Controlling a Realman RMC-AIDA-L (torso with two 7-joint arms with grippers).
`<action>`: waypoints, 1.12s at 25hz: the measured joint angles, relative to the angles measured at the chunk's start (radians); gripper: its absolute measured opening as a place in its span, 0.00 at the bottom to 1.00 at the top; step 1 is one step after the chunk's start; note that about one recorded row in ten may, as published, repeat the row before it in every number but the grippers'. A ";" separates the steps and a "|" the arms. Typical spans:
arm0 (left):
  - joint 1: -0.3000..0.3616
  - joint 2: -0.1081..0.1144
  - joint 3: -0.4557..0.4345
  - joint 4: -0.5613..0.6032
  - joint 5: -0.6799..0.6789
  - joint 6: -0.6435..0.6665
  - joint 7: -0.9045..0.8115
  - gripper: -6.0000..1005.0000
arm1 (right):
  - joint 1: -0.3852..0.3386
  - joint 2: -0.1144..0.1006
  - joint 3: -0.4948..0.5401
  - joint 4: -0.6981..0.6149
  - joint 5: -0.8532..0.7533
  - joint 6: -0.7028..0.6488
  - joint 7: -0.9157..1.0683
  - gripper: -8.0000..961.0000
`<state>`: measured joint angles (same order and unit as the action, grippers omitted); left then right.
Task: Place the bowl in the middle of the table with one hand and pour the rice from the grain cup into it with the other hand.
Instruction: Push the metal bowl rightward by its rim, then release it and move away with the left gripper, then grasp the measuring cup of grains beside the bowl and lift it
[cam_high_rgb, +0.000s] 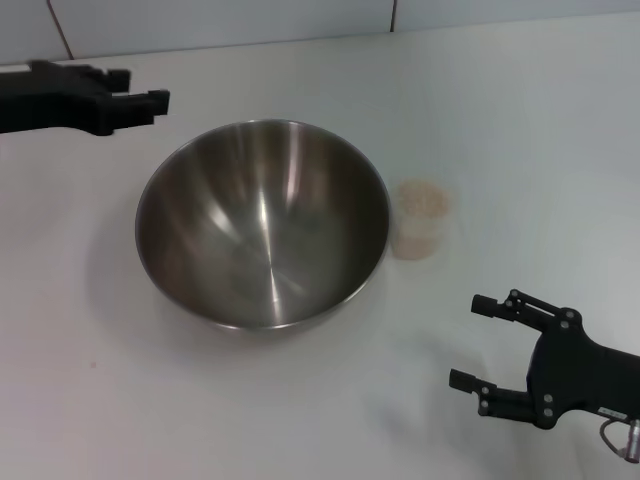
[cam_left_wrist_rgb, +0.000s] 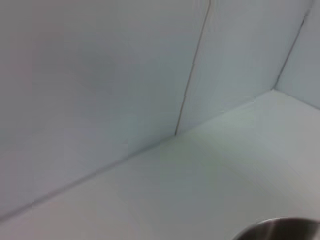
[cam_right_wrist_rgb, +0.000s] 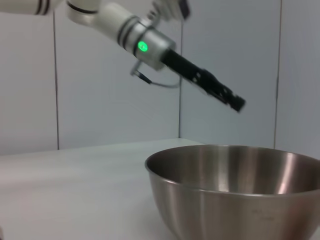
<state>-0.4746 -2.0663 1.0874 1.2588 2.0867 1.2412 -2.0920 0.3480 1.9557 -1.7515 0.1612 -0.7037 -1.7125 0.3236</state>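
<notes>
The bowl (cam_high_rgb: 262, 225) sits upright on the table (cam_high_rgb: 520, 110) at the centre of the head view, slightly left of the middle, its steel inside bare. Just beside it to the right, close to the rim but with a thin strip of tabletop between them, stands the grain cup (cam_high_rgb: 421, 219), upright and filled to the top with rice (cam_high_rgb: 422, 198).

The left gripper (cam_high_rgb: 140, 103) hangs at the upper left of the head view, above the table and clear of the bowl's rim, fingers pointing right about half open; it holds nothing. In the right wrist view it (cam_right_wrist_rgb: 235, 102) shows in the upper middle, raised well above the bowl (cam_right_wrist_rgb: 240, 187), with open air beneath it.

The right gripper (cam_high_rgb: 478, 342) is at the lower right of the head view, its jaws spread wide and empty, pointing left. Bare white tabletop separates it from the cup above it and the bowl to its upper left.

The tiled wall (cam_high_rgb: 220, 20) bounds the table along the top edge. The left wrist view shows that wall (cam_left_wrist_rgb: 100, 70) meeting the tabletop, and a sliver of the bowl's rim (cam_left_wrist_rgb: 280, 229) at the lower right corner.
</notes>
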 joint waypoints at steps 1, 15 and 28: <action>0.065 -0.002 0.005 0.082 -0.058 0.031 0.076 0.47 | -0.003 0.000 0.000 0.002 0.021 0.000 0.000 0.85; 0.322 -0.002 0.043 0.180 -0.219 0.268 0.325 0.82 | -0.080 0.055 0.000 0.004 0.509 0.150 0.024 0.85; 0.292 -0.002 0.080 0.137 -0.168 0.252 0.320 0.87 | -0.016 0.088 0.003 -0.143 0.511 0.416 0.031 0.85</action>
<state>-0.1828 -2.0684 1.1673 1.3956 1.9192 1.4933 -1.7715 0.3319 2.0433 -1.7483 0.0180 -0.1925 -1.2961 0.3549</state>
